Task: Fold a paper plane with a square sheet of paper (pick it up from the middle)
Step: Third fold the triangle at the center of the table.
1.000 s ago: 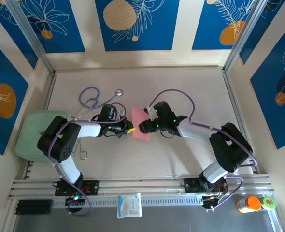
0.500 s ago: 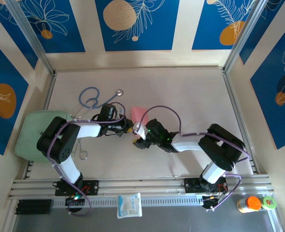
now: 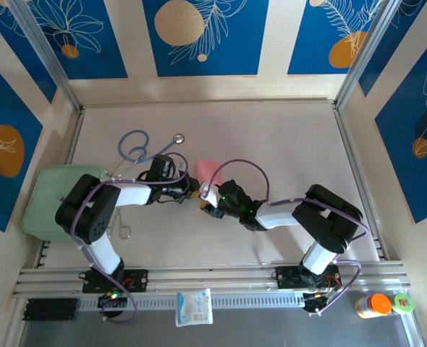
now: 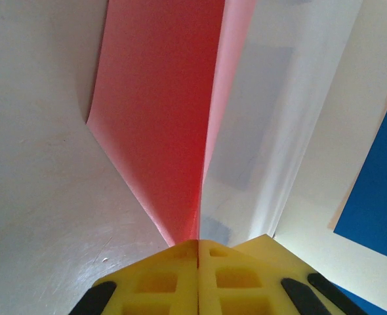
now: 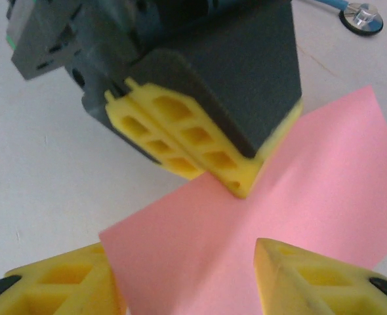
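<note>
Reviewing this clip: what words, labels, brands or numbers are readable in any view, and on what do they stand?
Nothing can be read.
white packet: blue print, too small and blurred to read.
square sheet of paper: plain pink, no marks.

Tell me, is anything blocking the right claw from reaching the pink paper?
Nothing visible does. The right gripper is open with the square sheet of paper directly ahead between its fingers; the left gripper, shut on the sheet, pinches it farther along, not in between.
</note>
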Tool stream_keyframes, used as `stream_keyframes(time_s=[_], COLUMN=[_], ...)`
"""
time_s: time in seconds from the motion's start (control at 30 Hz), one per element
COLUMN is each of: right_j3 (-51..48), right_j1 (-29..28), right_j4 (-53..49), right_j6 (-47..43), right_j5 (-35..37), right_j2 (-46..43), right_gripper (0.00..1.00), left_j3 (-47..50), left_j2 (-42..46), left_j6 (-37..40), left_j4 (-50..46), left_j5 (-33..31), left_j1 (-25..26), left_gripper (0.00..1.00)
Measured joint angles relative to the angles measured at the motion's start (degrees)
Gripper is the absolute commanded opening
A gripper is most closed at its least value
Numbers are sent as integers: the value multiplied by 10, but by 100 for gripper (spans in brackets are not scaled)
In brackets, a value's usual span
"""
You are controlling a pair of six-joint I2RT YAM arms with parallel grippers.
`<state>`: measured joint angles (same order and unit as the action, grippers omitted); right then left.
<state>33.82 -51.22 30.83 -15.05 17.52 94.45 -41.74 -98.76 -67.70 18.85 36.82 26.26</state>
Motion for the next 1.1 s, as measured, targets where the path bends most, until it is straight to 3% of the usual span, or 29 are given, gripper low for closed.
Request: stream_keyframes(time_s=[0.37, 0.77, 0.97, 1.1], right_j3=[-9, -9, -9, -9], right_j1=[-1, -2, -2, 5], right_j4=[5, -2, -16, -40], right_j6=[0, 0, 3, 17], right_j5=[8, 3, -21, -56], right_j2=[-28, -28, -29, -42], right_gripper=[42, 19, 11, 8], left_j3=[0, 1, 1, 0], left_j2=[0, 0, 0, 26], left_j6=[0, 0, 1, 32], left_j4=[0, 0, -7, -63], left_j5=[0, 0, -4, -28], left_j1=[0, 1, 0, -12], left_gripper=[8, 13, 30, 38])
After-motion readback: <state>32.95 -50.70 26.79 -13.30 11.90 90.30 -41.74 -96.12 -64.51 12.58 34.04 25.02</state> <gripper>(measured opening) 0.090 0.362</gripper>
